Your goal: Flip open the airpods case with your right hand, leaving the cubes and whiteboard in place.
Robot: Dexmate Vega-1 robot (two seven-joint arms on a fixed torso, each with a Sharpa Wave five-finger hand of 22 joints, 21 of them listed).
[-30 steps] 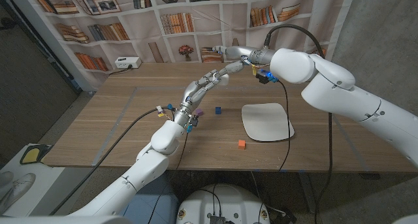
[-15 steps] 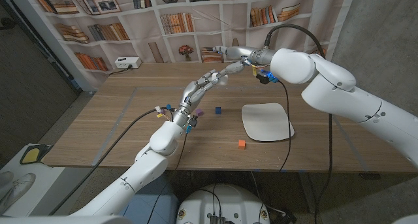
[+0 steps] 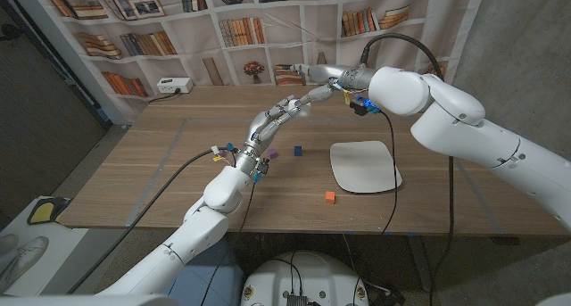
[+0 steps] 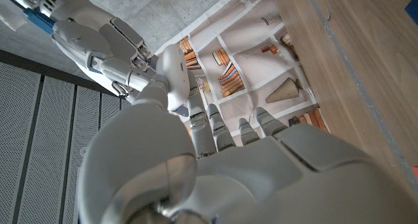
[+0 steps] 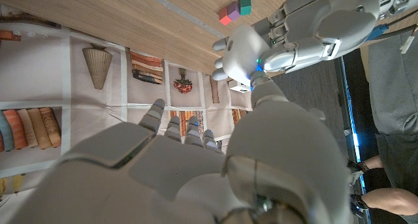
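Observation:
Above the middle of the table my left hand (image 3: 275, 119) holds up the white airpods case (image 3: 305, 107). My right hand (image 3: 323, 75) hovers just beyond it, fingers stretched out, thumb reaching to the case. In the right wrist view the case (image 5: 238, 51) sits in the left hand's fingers (image 5: 307, 25), and my right thumb (image 5: 264, 93) touches its edge. The left wrist view shows the case (image 4: 173, 70) between both hands. I cannot tell whether the lid is raised. The whiteboard (image 3: 364, 166) lies on the table to the right.
A blue cube (image 3: 298, 150) and a purple cube (image 3: 272, 153) sit near the table's middle, and an orange cube (image 3: 330, 197) lies closer to the front edge. A black cable (image 3: 391, 177) crosses the whiteboard. A bookshelf backdrop stands behind the table.

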